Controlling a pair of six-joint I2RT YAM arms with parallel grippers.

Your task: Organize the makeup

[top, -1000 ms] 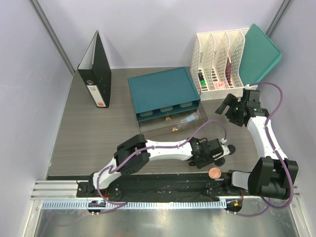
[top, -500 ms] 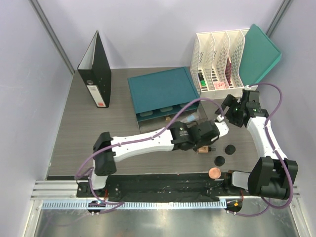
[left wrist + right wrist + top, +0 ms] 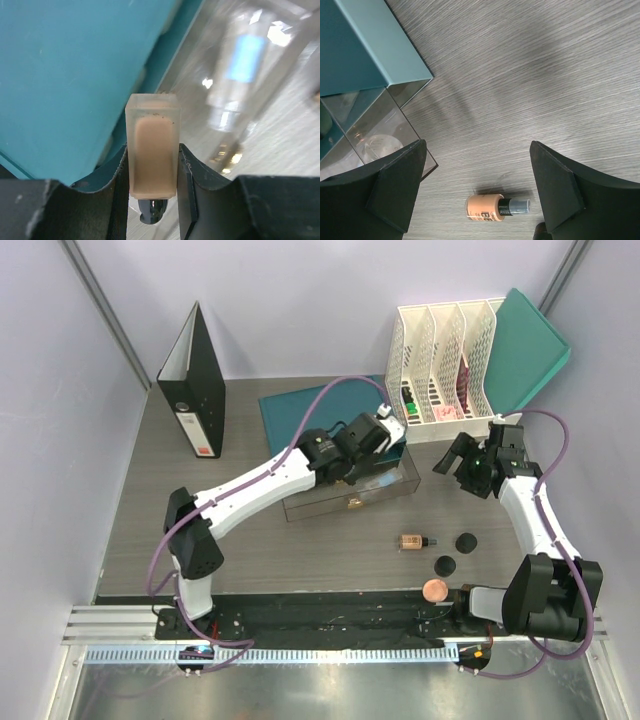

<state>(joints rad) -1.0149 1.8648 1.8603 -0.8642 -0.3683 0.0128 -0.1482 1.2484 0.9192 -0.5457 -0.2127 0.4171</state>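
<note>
- The left gripper is closed to a narrow gap on a tan tube, which is clamped by its lower end between the two black fingers and stands out beyond them.
- The held tube is carried over the teal drawer box, at the edge where the box top meets the pulled-out clear drawer.
- A clear bottle with a blue label is seen, blurred, lying in that drawer.
- The right gripper is spread wide and nothing is held in it; it is hung above the table, just right of the drawer.
- A capped tan bottle is laid on its side on the table, in front of the drawer.
- A black jar is set just right of that bottle, and a second black jar is set near it, closer to the arms.
- A peach disc is placed at the near edge, beside the right arm's base.
- A white file rack and a black binder are stood at the back.
</note>
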